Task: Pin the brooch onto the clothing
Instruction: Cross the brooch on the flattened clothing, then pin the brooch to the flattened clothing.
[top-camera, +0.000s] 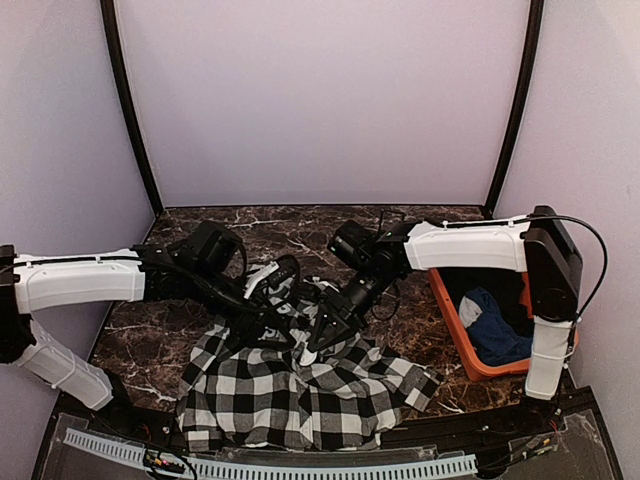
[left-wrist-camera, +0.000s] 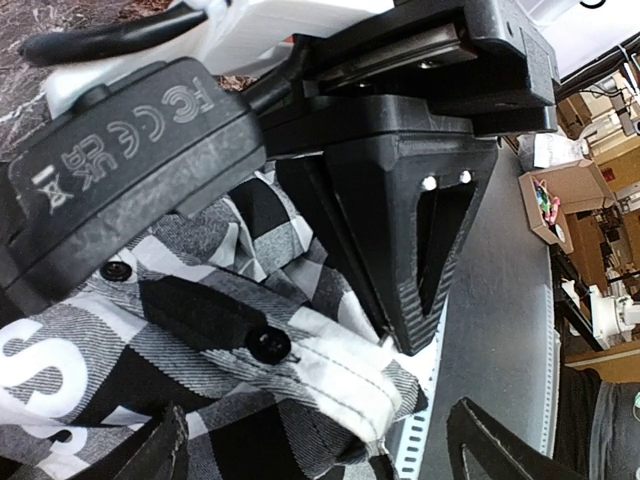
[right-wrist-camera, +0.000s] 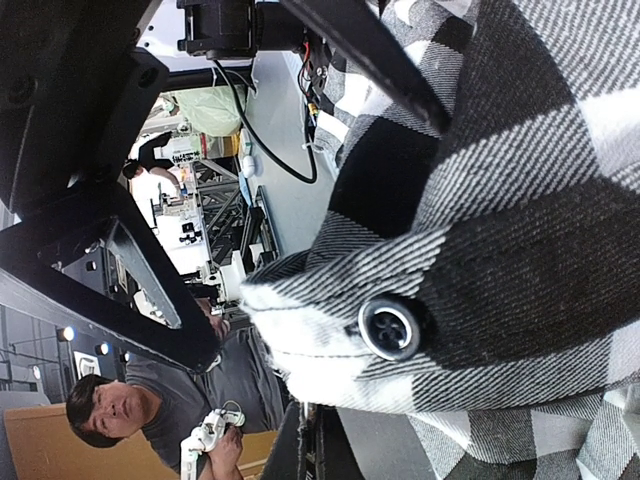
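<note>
The left claw (left-wrist-camera: 318, 420) stands wide open and empty just above the shirt (top-camera: 290, 395), which lies directly under and in front of it. The fabric's raised, buttoned edge runs across the gap between the fingers. The shirt itself lies crumpled on the marble surface (top-camera: 150, 345) at the near edge, between the two arms. Its long axis runs left to right, and one loose corner points right; which end is the collar I cannot tell. Both claws meet over its far middle part, about equally close. Just right of the left claw, the right claw (left-wrist-camera: 405, 335) is closed, and its tip appears to pinch a fold of that edge beside a button (right-wrist-camera: 390, 327), holding it up. No brooch can be made out in any view. Well to the right sits an orange bin (top-camera: 450, 322) with a blue garment (top-camera: 495, 325) inside.
</note>
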